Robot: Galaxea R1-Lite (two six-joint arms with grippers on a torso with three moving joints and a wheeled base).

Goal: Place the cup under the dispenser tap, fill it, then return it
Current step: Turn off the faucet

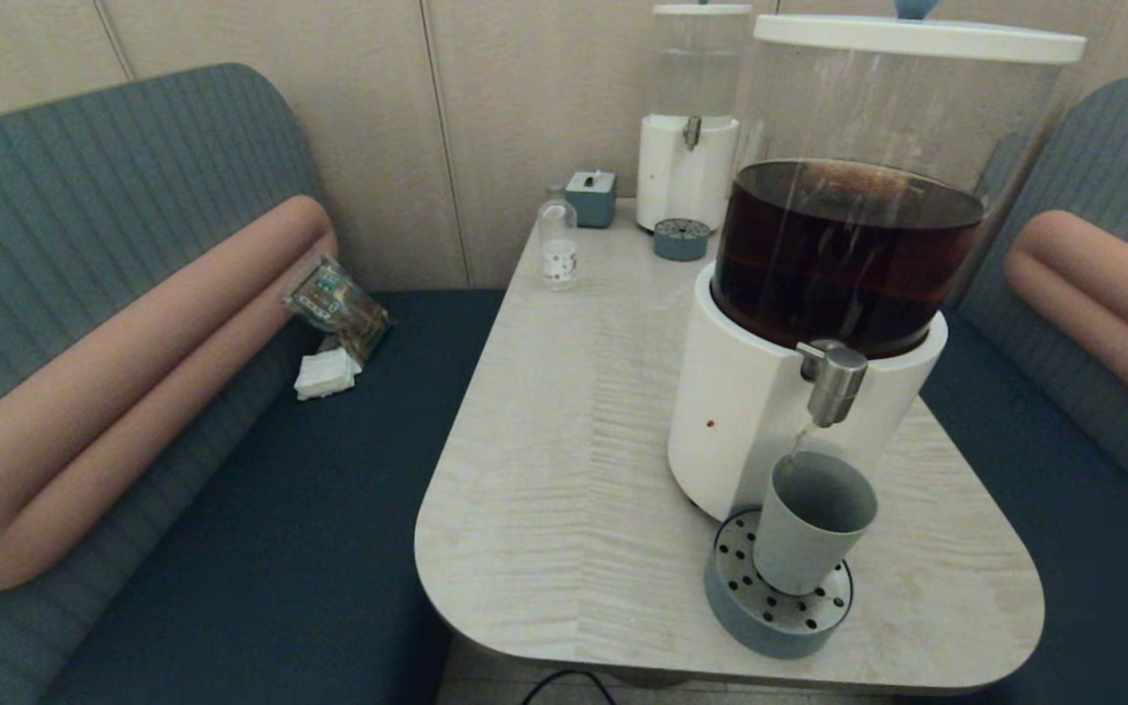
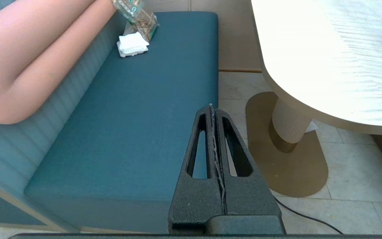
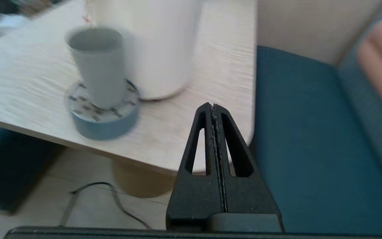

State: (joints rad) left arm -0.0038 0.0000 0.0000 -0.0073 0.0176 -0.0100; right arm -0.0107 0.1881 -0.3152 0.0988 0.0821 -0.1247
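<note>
Table (image 1: 574, 470): one cup (image 1: 809, 519), two dispensers; left tool (image 2: 214, 109), right tool (image 3: 212, 108) clenched, empty.

The cup (image 1: 809, 521) has a matt grey-green surface, smooth and unglazed in look. The dispenser tap (image 1: 831, 380) is brushed metal with a dull sheen. The dispenser base (image 1: 735, 411) is smooth white plastic, semi-gloss; the tank (image 1: 877, 127) above it is clear and glossy. The drip tray (image 1: 770, 617) has a matt blue-grey wall and a perforated metal-look top. The table (image 1: 574, 431) shows a pale wood-grain finish, matt. The bench seat (image 2: 128, 126) is teal woven cloth. The left gripper (image 2: 213, 114) and the right gripper (image 3: 213, 111) are black, rough-textured plastic.
</note>
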